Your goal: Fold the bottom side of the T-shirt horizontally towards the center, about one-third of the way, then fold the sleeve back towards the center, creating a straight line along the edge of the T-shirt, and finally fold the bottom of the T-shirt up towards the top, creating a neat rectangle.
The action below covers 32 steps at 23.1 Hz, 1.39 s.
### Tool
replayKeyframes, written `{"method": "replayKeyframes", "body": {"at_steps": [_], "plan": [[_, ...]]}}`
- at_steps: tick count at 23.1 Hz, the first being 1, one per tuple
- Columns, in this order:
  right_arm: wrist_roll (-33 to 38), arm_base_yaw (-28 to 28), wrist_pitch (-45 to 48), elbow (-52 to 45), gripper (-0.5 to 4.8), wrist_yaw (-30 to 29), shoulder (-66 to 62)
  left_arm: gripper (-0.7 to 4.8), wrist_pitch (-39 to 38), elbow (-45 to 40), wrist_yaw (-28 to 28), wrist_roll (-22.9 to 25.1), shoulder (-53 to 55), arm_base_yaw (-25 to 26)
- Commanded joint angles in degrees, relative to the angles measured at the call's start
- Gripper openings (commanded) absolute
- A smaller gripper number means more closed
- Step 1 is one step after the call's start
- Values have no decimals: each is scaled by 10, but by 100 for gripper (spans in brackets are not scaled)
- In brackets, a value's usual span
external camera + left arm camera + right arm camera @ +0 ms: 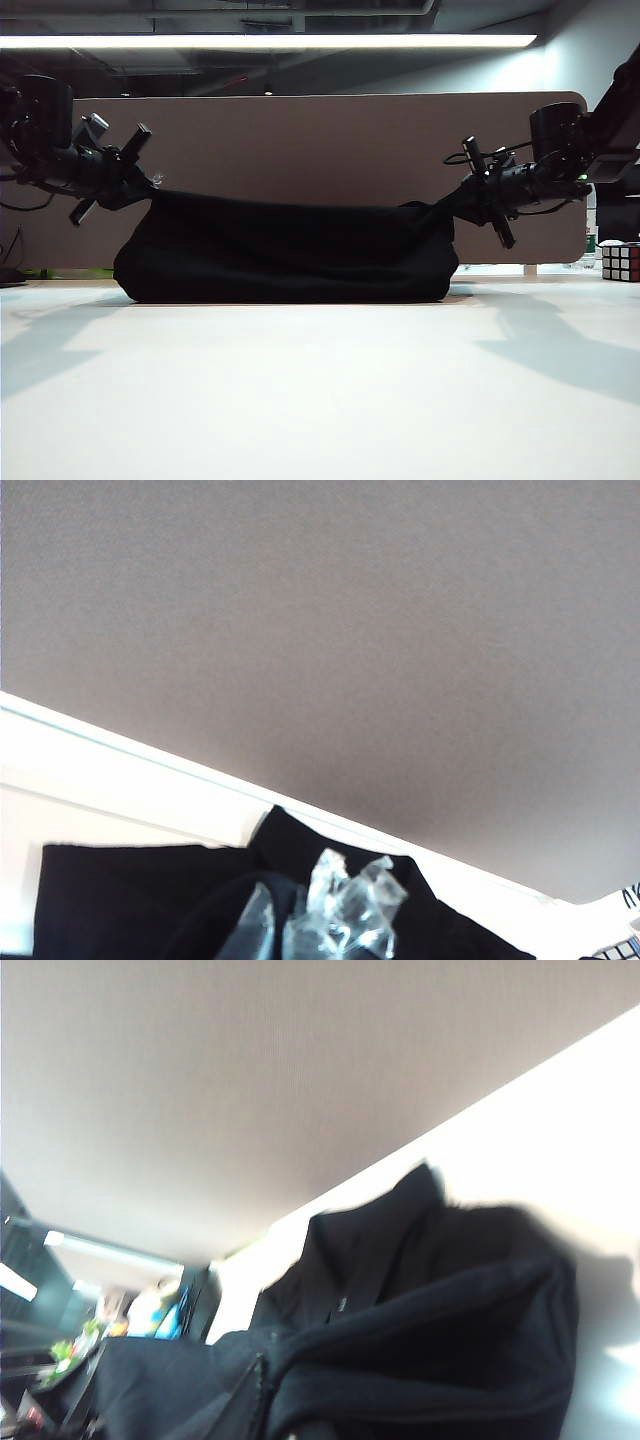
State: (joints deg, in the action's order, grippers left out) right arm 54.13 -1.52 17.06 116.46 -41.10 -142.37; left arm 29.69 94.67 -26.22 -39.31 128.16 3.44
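T-shirt (290,250) position: the black cloth hangs between the two arms above the far part of the white table (320,390), stretched like a sling in front of the tan divider panel (330,150). Its upper edge runs nearly level from one gripper to the other, sagging slightly in the middle. The lower folded mass rests on the table surface; the two ends are lifted clear of it.

Left gripper (152,188): located at the left end of the cloth in the exterior view, raised above the table. The jaws are together, clamped on the corner of the T-shirt. In the left wrist view, black cloth (150,900) and a crumpled piece of clear plastic (345,910) lie just below the camera, with the panel behind.

Right gripper (452,205): located at the right end of the cloth, at about the same height as the left one. The jaws are together, clamped on the opposite corner. The right wrist view shows bunched black cloth (430,1330) in thick folds against the table, somewhat blurred.

A multicoloured puzzle cube (621,262) stands on the table at the far right edge, well apart from the cloth.

Which end of the garment is held cannot be told; no logo is visible.
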Motion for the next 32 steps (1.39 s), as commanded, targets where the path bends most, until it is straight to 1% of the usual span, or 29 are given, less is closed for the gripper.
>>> {"method": "replayKeyframes", "body": {"at_steps": [1,3,10,13,14,16,18,20,21,22,23,24,25,26,27,32], "plan": [[-2,0,-10,42,-7,27,-19,-6,12,32,15,3,19,0],[-2,0,-10,58,-7,41,-28,-6,13,48,30,3,31,0],[-4,-1,-10,64,-7,81,-33,-6,13,74,38,3,56,-1],[-8,0,-9,64,-7,92,-33,-6,15,74,61,3,61,-1],[-8,0,-10,64,-7,103,-33,-6,14,74,71,3,62,-1],[-9,4,-9,64,-7,160,-33,-6,13,74,130,22,62,-3],[-14,6,-9,64,-7,191,-33,-6,13,74,163,36,62,-5],[-32,9,-5,64,-7,224,-33,-5,13,74,183,49,62,-7],[-45,12,-1,64,-6,237,-33,18,13,74,187,61,62,-8],[-67,13,12,64,17,253,-33,81,13,74,187,75,62,-8],[-85,14,25,64,74,261,-33,187,13,74,188,96,62,-8],[-102,17,40,64,157,268,-33,268,13,74,193,113,62,-8],[-120,19,62,64,307,288,-33,393,13,74,207,134,62,-8],[-122,22,73,64,357,295,-33,425,12,74,210,141,62,-8],[-122,22,75,66,371,292,-33,431,12,74,210,140,62,-8],[-121,22,71,71,369,246,-33,431,11,74,188,140,62,-8]]}}
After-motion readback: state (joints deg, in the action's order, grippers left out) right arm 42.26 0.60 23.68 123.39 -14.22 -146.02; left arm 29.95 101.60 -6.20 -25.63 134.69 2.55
